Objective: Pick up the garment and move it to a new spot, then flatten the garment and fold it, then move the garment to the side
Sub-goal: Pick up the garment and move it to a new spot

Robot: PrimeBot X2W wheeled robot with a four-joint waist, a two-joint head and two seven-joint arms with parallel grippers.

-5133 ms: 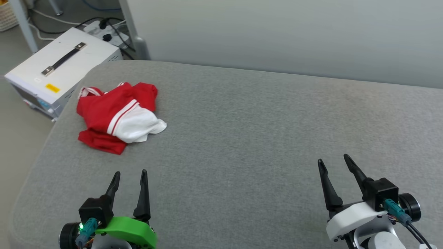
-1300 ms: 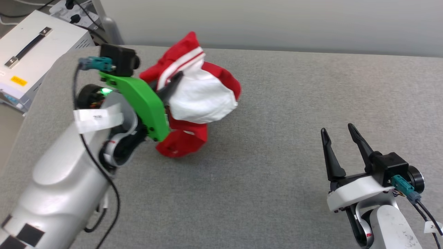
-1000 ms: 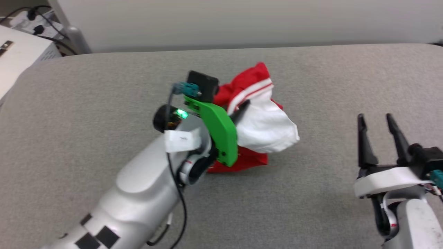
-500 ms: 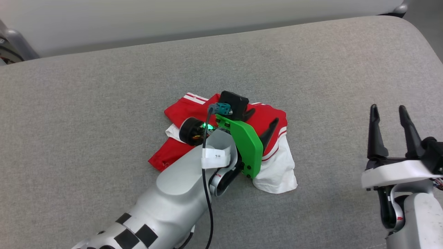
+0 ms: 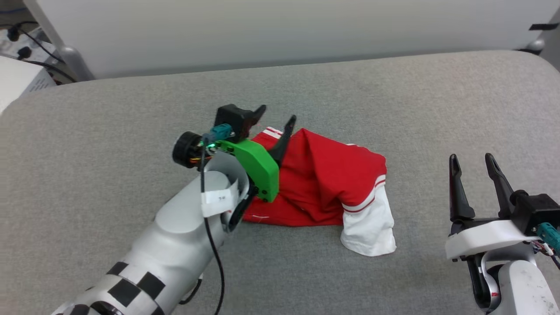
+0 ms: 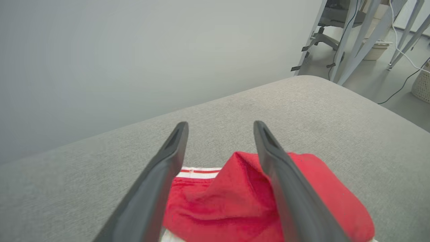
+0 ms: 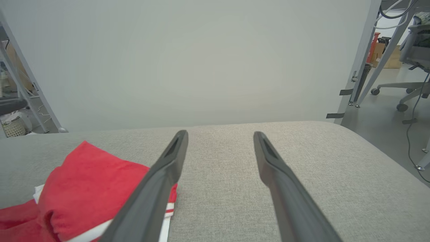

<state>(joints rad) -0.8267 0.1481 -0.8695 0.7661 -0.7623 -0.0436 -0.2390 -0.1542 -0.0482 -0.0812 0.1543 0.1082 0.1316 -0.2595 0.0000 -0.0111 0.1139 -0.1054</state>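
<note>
- The left hand point(image 5: 277, 113) had its two dark fingers spread apart with nothing between them. It hung just over the far-left edge of the garment point(image 5: 332, 175), tips pointing away from the robot.
- The garment lay crumpled on the grey fabric-covered worktop point(image 5: 109, 131). It sat directly under and to the right of the left hand, with a raised red ridge just beyond that hand's right finger in the left wrist view.
- The heap's long axis ran side to side, from the left hand toward the right hand point(image 5: 470, 156). The white sleeve point(image 5: 369, 227), with its striped trim point(image 5: 363, 203), formed the end nearer the right hand.
- The right hand was empty too, fingers apart and pointing forward. It stood well apart from the garment, which lay off to its left and slightly ahead.
- The garment appeared to be set down at its new spot, so flattening looked like the step in hand.
- The left hand was much the nearer and was drawing back, open and raised, after letting go of the garment. The right hand would need to travel leftward to reach the sleeve end, so that the two could pull the cloth out along its long axis.
- No printing showed on the upturned side, so which face was up could not be told.
</note>
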